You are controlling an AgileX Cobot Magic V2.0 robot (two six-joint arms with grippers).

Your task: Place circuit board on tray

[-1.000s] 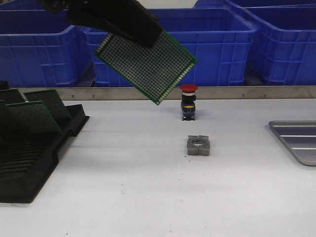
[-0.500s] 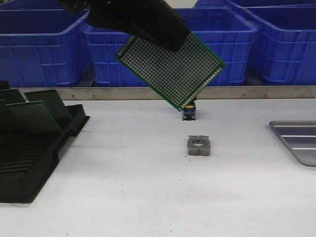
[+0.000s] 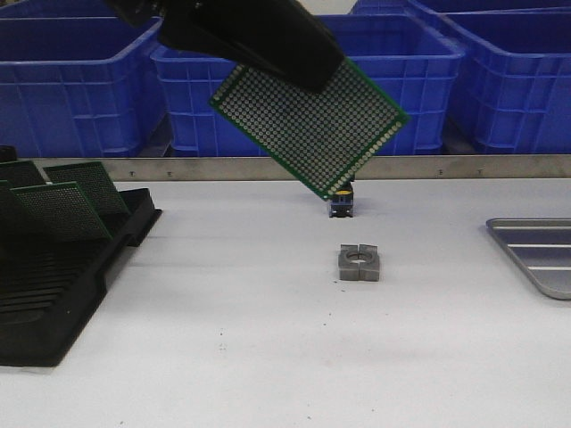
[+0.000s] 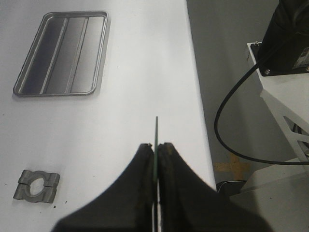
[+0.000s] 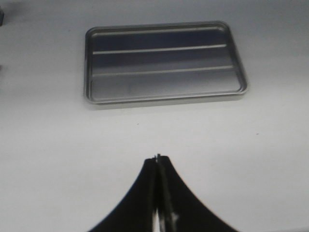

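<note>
Clamped edge-on between the closed fingers of the left gripper: 1 circuit board, green, dotted with holes, tilted with 1 corner down, high over the middle of the table and well apart from the tray. Pressed together at the tips on the right gripper; nothing clearly held there.

Counted on the table:
- 1 tray, silver-grey, at the far right edge of the front view, with 2 raised ribs across its floor
- 1 black rack at the left, with 4 more boards leaning in its slots
- 1 grey split metal block near the centre
- 1 push button behind the block, only its base showing under the held board's low corner
- at least 4 blue bins in a row behind

Compared with 1.0 s ago: held board further right and slightly lower, now covering the button's red cap. Compared with 0.5 s ago: no visible shift.

White, matte table top with a few dark specks; a metal rail along its back edge. Beyond the table's side, in the left wrist view, a grey floor, a looped black cable and a white frame.
</note>
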